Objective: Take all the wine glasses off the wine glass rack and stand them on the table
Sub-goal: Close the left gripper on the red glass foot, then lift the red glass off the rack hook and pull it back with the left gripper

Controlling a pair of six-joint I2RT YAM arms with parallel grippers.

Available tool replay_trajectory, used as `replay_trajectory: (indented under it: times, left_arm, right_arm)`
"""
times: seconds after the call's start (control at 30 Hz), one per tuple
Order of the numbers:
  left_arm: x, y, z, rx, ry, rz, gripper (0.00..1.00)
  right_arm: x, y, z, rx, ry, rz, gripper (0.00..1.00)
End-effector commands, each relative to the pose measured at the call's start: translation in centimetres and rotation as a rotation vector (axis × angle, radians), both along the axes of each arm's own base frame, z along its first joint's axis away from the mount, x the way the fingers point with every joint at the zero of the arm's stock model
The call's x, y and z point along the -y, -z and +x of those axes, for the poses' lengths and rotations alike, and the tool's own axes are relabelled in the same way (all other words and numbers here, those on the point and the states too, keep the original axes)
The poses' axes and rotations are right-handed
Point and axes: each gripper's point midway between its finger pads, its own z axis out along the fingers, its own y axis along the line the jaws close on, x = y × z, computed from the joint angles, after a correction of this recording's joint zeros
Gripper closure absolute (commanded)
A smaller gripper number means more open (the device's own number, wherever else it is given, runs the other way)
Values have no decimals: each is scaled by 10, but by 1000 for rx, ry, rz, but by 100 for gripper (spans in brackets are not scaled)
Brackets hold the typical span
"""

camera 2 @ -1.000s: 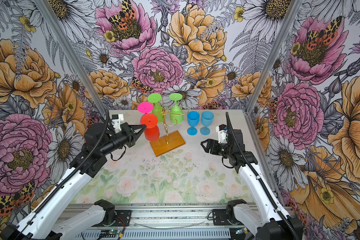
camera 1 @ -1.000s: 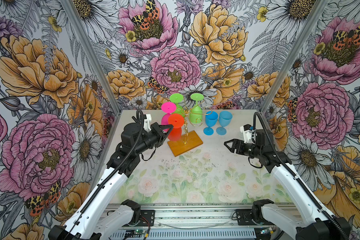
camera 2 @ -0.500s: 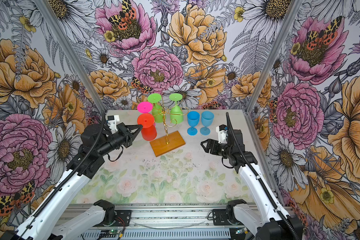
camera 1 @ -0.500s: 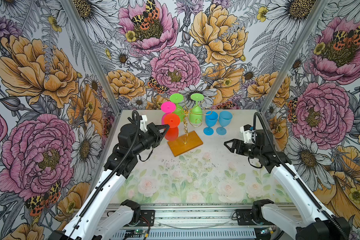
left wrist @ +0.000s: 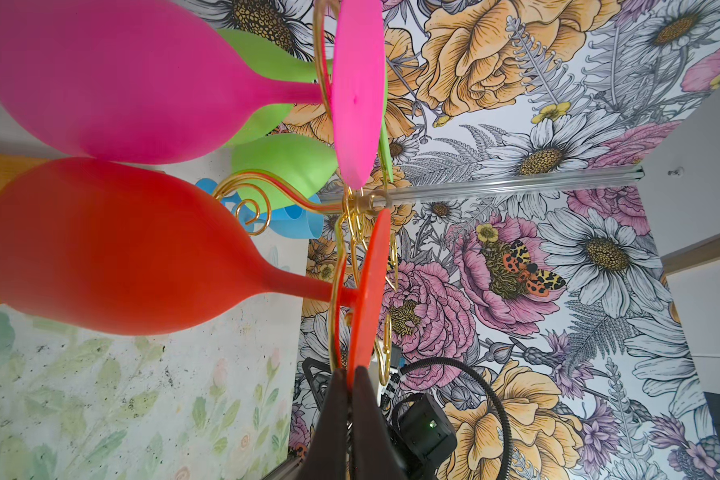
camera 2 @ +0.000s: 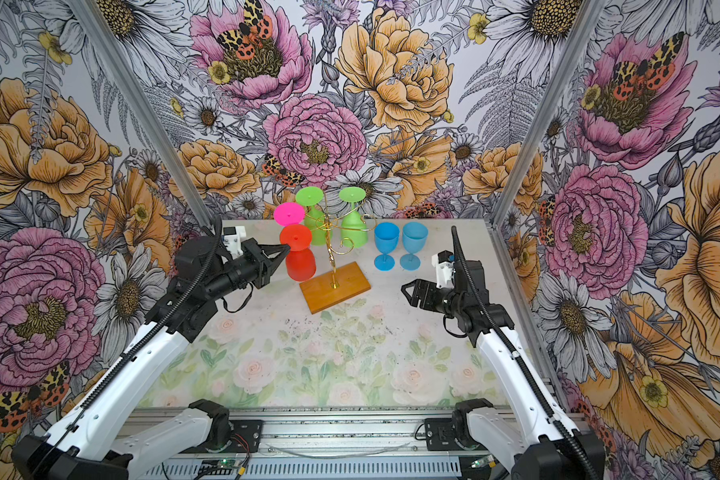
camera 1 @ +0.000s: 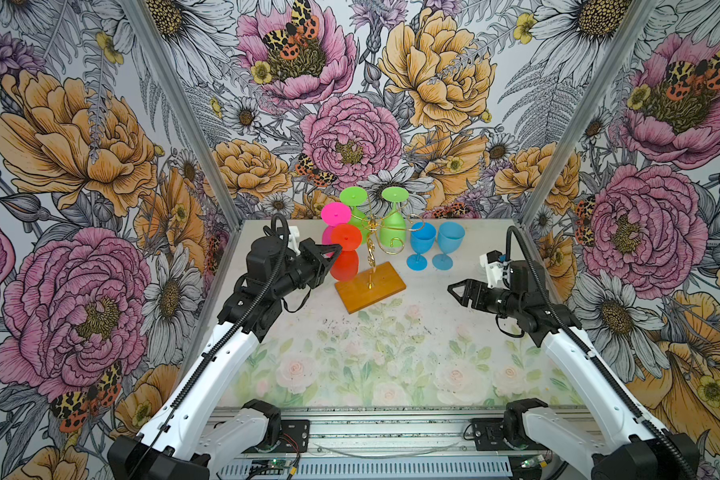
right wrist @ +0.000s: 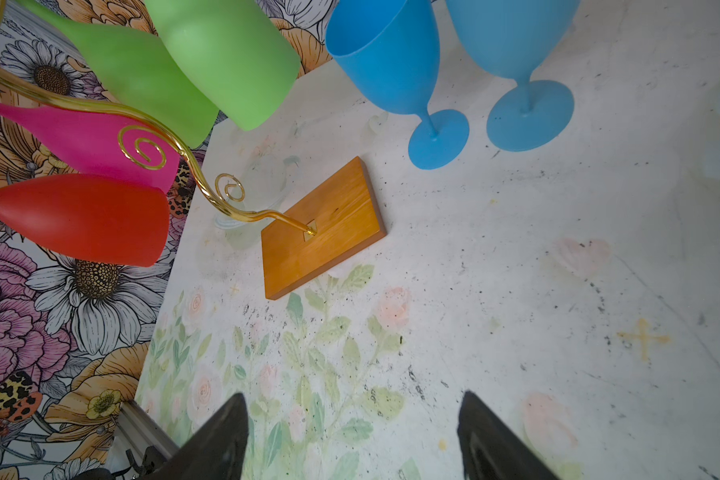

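The left wrist view gives what the top views cannot: the left pincer (left wrist: 350, 376) is clenched on the rim of the red wine glass's (left wrist: 121, 245) foot. The thin disc is nipped edge-on between the two black fingers (left wrist: 329, 415), and a gold wire of the wine glass rack (left wrist: 360, 203) crosses the stem just beside that foot. In both top views the red wine glass (camera 1: 345, 266) hangs bowl down at the left side of the rack (camera 1: 371, 286). Its bowl is above the table (camera 1: 391, 340), near the left corner of the wooden base, and the left pincer (camera 1: 336, 250) reaches it from the left. The right wrist view shows plainly that the right pincer (right wrist: 352, 395) is released, its fingers wide apart over bare table and pointing toward the base. In a top view the right pincer (camera 2: 407, 291) hovers well apart from the rack. Whether the stem rests on the wire or is lifted off it cannot be told. The pink glass (left wrist: 142, 79) hangs just beside the red one and is half hidden behind it from above. Two green glasses (camera 1: 393, 226) hang at the rear. Two blue glasses (camera 1: 422, 241) stand upright to the right of the rack. The left wall lies close behind the left arm, while open table stretches in front of the base and between the arms.
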Motion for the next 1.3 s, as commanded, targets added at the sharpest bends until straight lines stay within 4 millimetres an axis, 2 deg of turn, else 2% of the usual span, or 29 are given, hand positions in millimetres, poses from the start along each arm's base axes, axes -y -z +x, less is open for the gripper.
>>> replay_trajectory:
  times: [0.0,0.53,0.77,0.93,1.13,1.27]
  left_arm:
    - [3,-14,0,22,6,-4,100]
    - [29,-18,-2,28,98,18,100]
    - [39,-17,-18,36,163,38,100]
    - [36,-16,-29,46,179,50,100]
    - [37,-15,-50,79,248,57,100]
    - [39,-7,-65,83,314,57,100]
  right_arm:
    - [-4,-7,0,37,-16,15,20]
    - [-4,-4,0,37,-18,15,20]
    - [-4,-4,1,38,-18,17,20]
    - [-5,-5,0,39,-19,23,20]
    - [-7,-5,0,30,-27,36,20]
    - [-8,-6,0,26,-28,44,20]
